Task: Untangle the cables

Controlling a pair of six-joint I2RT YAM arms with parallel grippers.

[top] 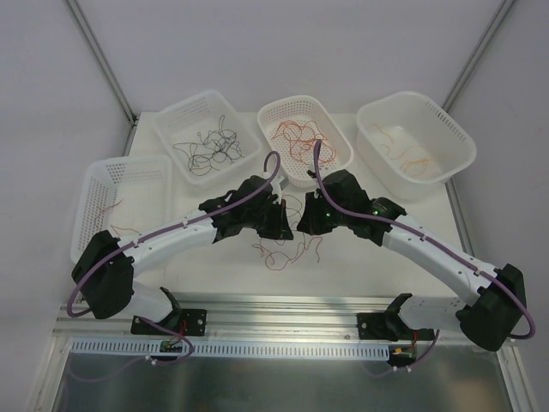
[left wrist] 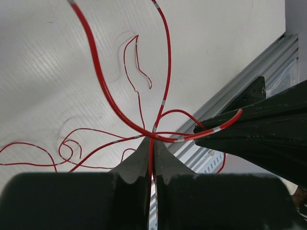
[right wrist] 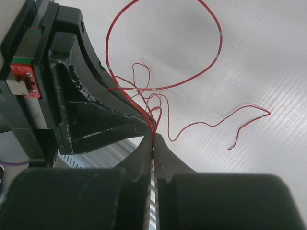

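Note:
A loose tangle of thin red cables (top: pixel 287 251) lies on the white table between and just in front of both grippers. My left gripper (top: pixel 279 225) is shut on a red cable (left wrist: pixel 154 129) that runs up from between its fingertips; several red loops spread over the table beyond it. My right gripper (top: pixel 306 225) faces it, tips almost touching, and is shut on a red cable (right wrist: pixel 144 115) too. In the left wrist view my left gripper (left wrist: pixel 153 142) has the right gripper's dark fingers (left wrist: pixel 240 132) beside it. In the right wrist view my right gripper (right wrist: pixel 154 137) is next to the left gripper's fingers (right wrist: pixel 96 115).
Four white baskets stand round the back. The left one (top: pixel 90 206) holds a few red wires. The back-left one (top: pixel 184 105) holds black wires (top: pixel 210 148). The middle one (top: pixel 292 101) holds red and orange wires. The right one (top: pixel 412 96) holds orange wires. An aluminium rail (top: pixel 283 322) runs along the near edge.

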